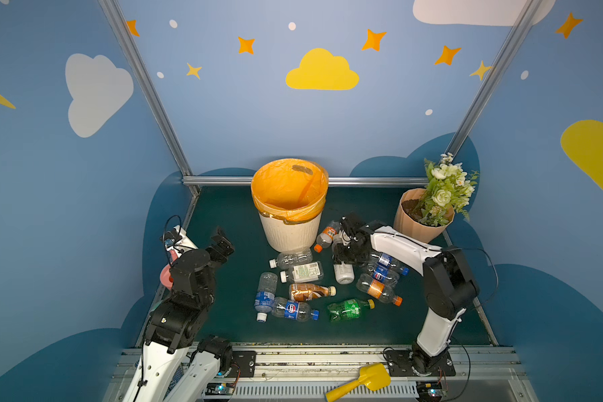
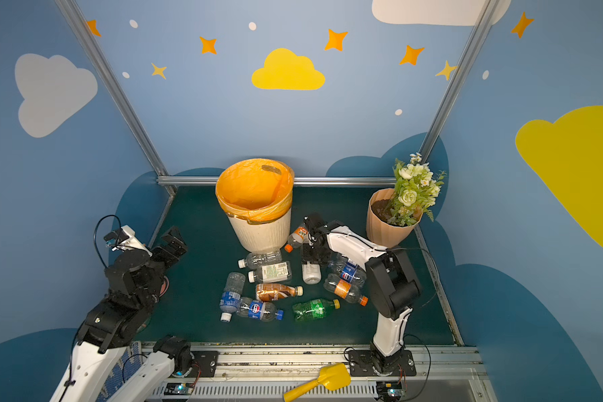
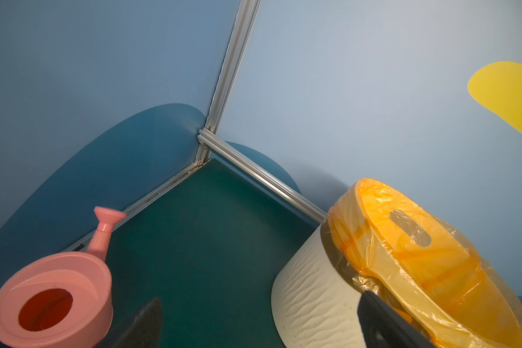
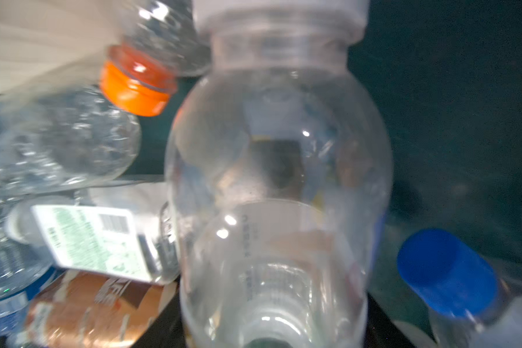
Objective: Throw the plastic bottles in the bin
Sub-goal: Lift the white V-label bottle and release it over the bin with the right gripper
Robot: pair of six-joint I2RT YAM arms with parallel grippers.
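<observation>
Blue walls painted with clouds and stars close in the dark green surface [image 1: 223,313], so you have little room to swing. Your left fingers [image 1: 223,242] stand spread wide and empty, well apart from every bottle. The pink watering can [image 3: 52,298] is on one side of them and the bin [image 1: 289,233] on the other, and a careless sweep could tip either.

The plastic bottles [image 1: 305,272] lie scattered on the surface, some between the two sets of fingers and some to the right of your right fingers, and none shows inside the bin. Your right fingers [image 1: 342,257] reach down over a pale white-capped bottle [image 4: 278,168], which sits between them in the right wrist view. You cannot tell from these views whether they pinch it or merely flank it.

Its smooth round body could squirt out of a shallow grip. The orange-capped bottle [image 1: 326,236] just beside the fingers may get dragged along or knocked away. On the lift, the arm could clip the bin's rim.

That wrist view is blurred and cuts off almost all of the fingertips. The orange liner [image 1: 286,188] hides the bin's floor.
</observation>
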